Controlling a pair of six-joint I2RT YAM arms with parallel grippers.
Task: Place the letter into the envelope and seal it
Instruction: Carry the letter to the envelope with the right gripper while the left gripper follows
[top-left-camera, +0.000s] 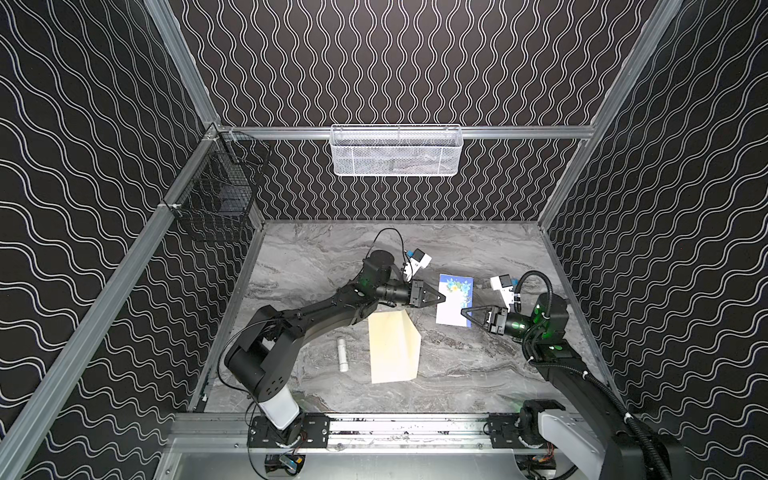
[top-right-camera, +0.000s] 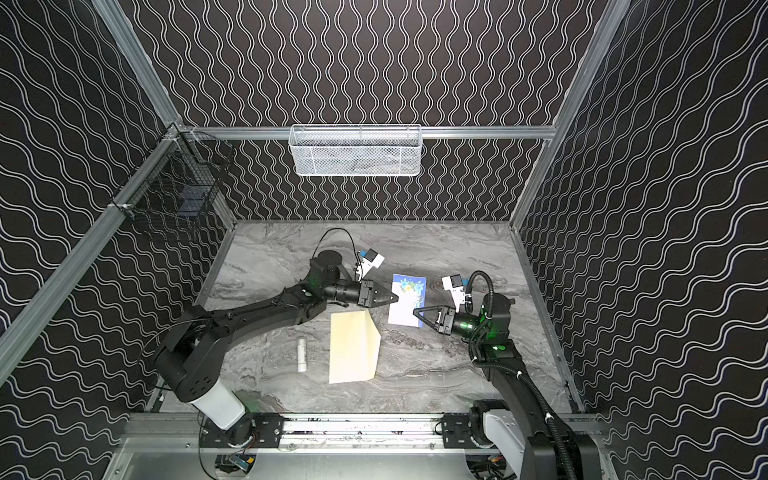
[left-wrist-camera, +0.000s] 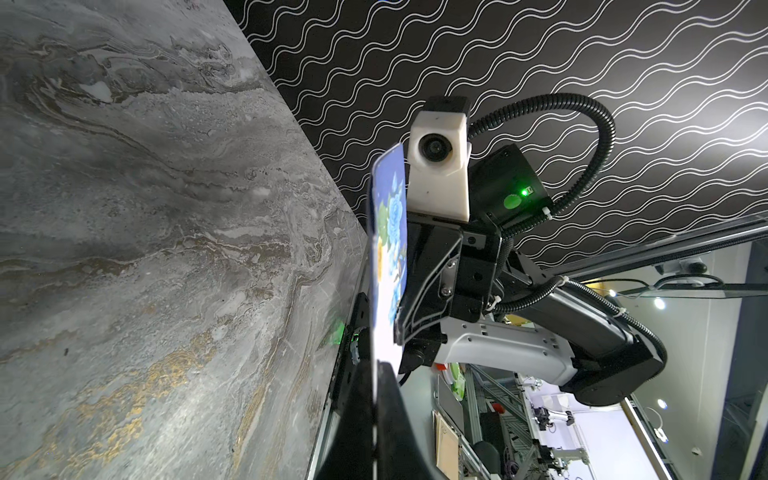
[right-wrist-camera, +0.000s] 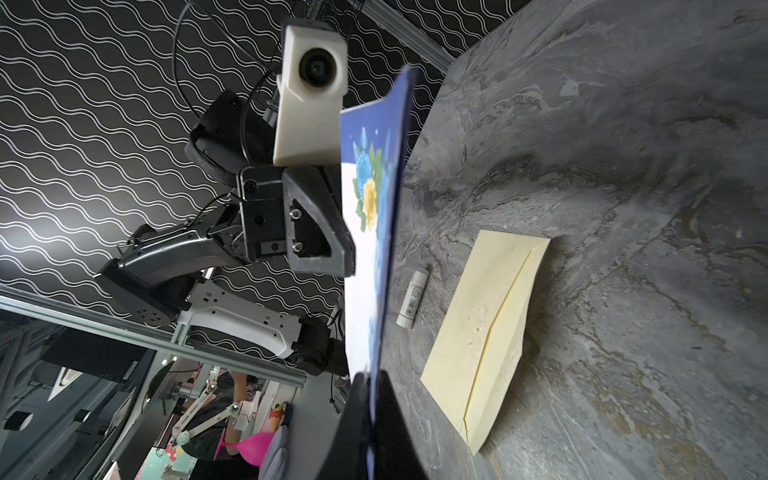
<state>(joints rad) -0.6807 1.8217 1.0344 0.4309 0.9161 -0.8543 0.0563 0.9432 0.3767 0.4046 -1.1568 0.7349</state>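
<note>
Now we hold the letter (top-left-camera: 454, 301) up off the table (top-left-camera: 478, 374), pinched from both sides. Our left gripper (top-left-camera: 444, 297) is closed on its left edge. Our right gripper (top-left-camera: 463, 311) is clamped tight on the opposite edge, nearer the lower corner. In both wrist views the sheet runs between the jaws. The envelope (top-left-camera: 392, 349) lies flat on the table just in front of the letter, its flap open toward the right. A small white tube (top-left-camera: 343, 353) lies near its left side.
</note>
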